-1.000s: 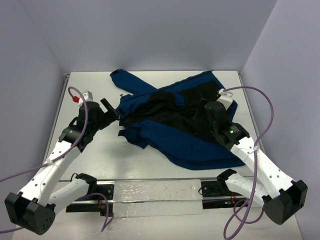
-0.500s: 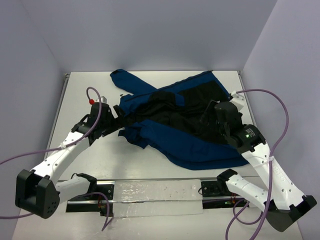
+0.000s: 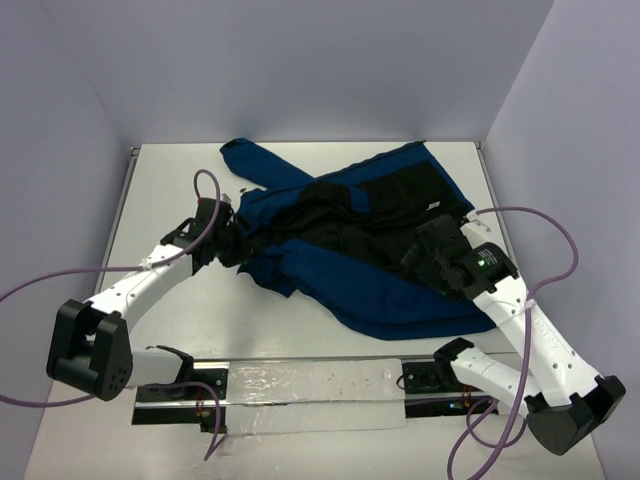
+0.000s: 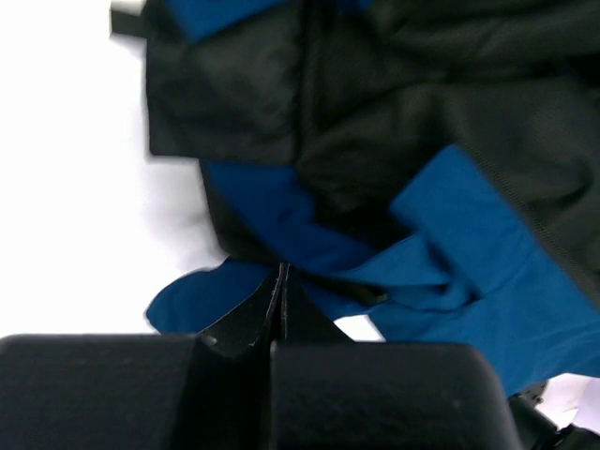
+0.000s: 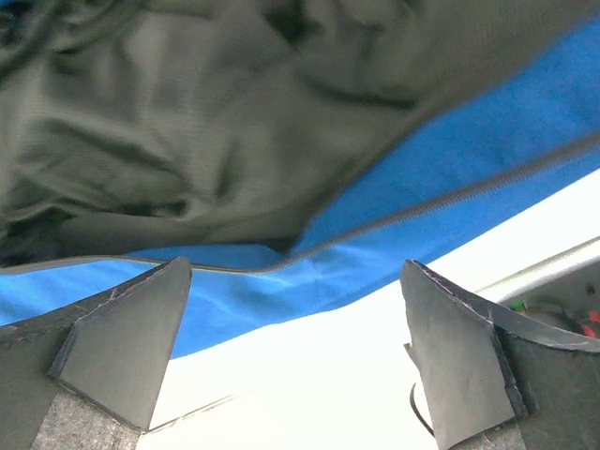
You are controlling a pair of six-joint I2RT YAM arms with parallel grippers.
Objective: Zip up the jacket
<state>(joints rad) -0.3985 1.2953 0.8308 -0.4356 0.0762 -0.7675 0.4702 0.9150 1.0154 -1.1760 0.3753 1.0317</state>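
At centre-left of the top view, the left tool (image 4: 280,274) has its jaws pressed together, tips at the left blue edge of the jacket (image 3: 340,280), which lies crumpled, black lining showing, across the middle of the white tabletop (image 3: 165,185). At right, the right tool (image 5: 292,270) gapes wide over the jacket's blue edge.

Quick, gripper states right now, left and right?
Left gripper: closed at the jacket edge, nothing visibly pinched.
Right gripper: open over the jacket, holding nothing.
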